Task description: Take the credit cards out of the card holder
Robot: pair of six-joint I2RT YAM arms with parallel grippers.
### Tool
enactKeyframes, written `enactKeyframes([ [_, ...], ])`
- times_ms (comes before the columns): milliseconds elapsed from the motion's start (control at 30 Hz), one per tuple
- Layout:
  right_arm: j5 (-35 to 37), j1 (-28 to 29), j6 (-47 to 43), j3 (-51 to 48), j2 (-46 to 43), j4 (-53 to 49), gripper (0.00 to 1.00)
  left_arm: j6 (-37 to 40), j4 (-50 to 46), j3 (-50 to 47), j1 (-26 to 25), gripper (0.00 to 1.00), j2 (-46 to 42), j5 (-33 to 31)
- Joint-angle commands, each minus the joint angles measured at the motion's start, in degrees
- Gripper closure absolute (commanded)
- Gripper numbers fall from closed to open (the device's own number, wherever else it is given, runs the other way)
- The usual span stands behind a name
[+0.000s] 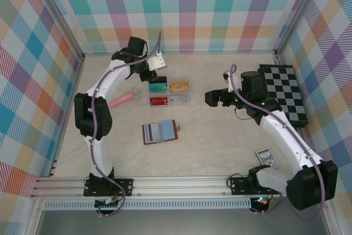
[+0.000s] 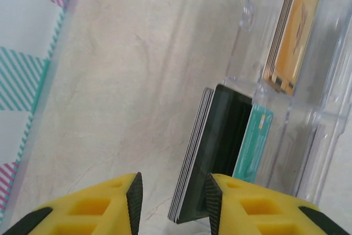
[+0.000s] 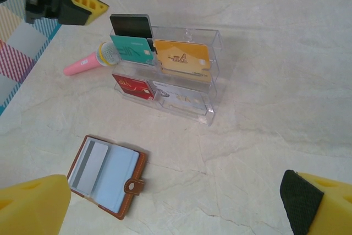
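Note:
The brown card holder [image 1: 160, 131] [image 3: 107, 175] lies open on the table, with one grey credit card [image 3: 88, 163] in its left pocket. A black card [image 3: 131, 26] [image 2: 214, 152] stands at the back left of the clear box [image 1: 169, 93], behind a teal card [image 3: 132, 50] [image 2: 254, 141]. An orange card [image 3: 181, 56], a red one [image 3: 132, 86] and a pale one [image 3: 184, 98] fill the other compartments. My left gripper [image 1: 149, 76] [image 2: 173, 202] is open near the black card's top edge, which stands close to the right pad. My right gripper [image 1: 214, 98] hangs wide open and empty right of the box.
A pink toy microphone [image 1: 122, 99] [image 3: 88, 61] lies left of the box. A chessboard [image 1: 286, 92] sits at the far right, and a small patterned pack [image 1: 267, 158] lies near the right arm's base. Checked walls enclose the table.

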Motion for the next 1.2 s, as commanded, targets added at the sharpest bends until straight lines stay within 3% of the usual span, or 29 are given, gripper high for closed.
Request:
enactKeyframes([
  [0, 0.0, 0.63, 5.1, 0.95, 1.11, 0.13, 0.0, -8.49, 6.15, -5.04, 0.81, 0.62, -8.61, 4.96],
  [200, 3.1, 6.56, 9.91, 3.71, 5.76, -1.22, 0.02, -27.16, 24.91, -23.46, 0.81, 0.61, -22.22, 3.43],
  [400, 7.74, 17.08, 15.07, 7.83, 12.93, -2.13, 0.05, -50.04, 35.37, -41.12, 0.81, 0.52, -35.54, -6.6],
  [500, 10.98, 22.11, 17.98, 10.56, 17.53, -3.58, 0.11, -60.92, 33.21, -47.26, 0.83, 0.35, -41.19, -8.61],
  [700, 13.27, 29.54, 22.41, 15.7, 27.22, -5.42, 0.2, -76.81, 28.76, -57.38, 0.83, 0.15, -49.79, -14.57],
  [933, 12.98, 34.13, 25.71, 23.96, 38.55, -7.96, 0.29, -88.33, 13.55, -57.53, 0.84, 0.08, -49.62, -17.75],
  [1167, 7.16, 33.87, 27.77, 27.8, 45.44, -6.32, 0.5, -92.75, 14.59, -63.51, 0.89, 0.12, -47.81, -7.11],
])
